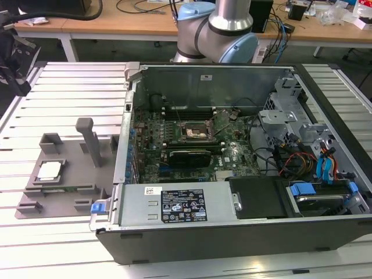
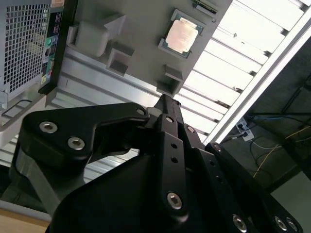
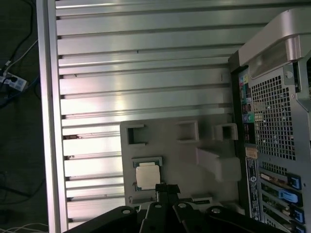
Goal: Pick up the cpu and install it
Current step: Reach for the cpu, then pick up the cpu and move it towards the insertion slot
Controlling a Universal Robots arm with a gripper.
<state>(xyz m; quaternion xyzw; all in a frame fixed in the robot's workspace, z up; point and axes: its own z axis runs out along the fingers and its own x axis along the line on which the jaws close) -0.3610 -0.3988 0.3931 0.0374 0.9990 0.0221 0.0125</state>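
The cpu (image 1: 49,170), a small square chip with a pale silver top, lies flat in a recess of the grey holder plate (image 1: 70,180) at the exterior view's left. Both wrist views show it too, the cpu (image 2: 181,35) and cpu (image 3: 147,175) lying ahead of my black gripper. My gripper (image 2: 166,101) hangs well above the holder plate (image 2: 141,24), apart from the chip, its jaws shut with nothing between them. In the first wrist view the gripper (image 3: 167,188) tip points close to the chip's edge. The dark square socket (image 1: 196,131) with its metal frame sits on the motherboard inside the case.
The open computer case (image 1: 244,226) lies on a slatted aluminium table (image 1: 64,87), with cables and drive bays (image 1: 314,168) at its right end. A grey post (image 1: 88,139) and several brackets stand up from the holder plate. The case's rear panel (image 3: 272,121) borders the plate.
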